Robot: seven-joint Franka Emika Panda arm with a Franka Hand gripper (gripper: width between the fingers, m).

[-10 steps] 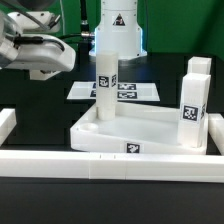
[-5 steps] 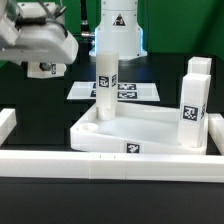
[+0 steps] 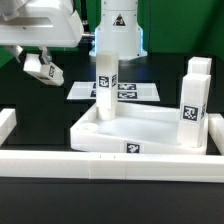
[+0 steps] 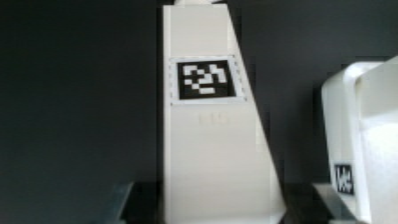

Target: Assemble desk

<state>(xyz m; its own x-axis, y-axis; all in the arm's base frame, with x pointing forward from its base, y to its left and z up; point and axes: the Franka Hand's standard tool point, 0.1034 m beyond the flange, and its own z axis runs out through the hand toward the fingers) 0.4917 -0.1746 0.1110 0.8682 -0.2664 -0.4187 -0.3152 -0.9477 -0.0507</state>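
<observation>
The gripper pinches a leg up above the table, well left of the tabletop.

The tool hangs tilted from the raised wrist, fingers gripping something white.

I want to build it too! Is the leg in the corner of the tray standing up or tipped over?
Standing up. The leg rises straight from the tabletop at its far corner.
</observation>
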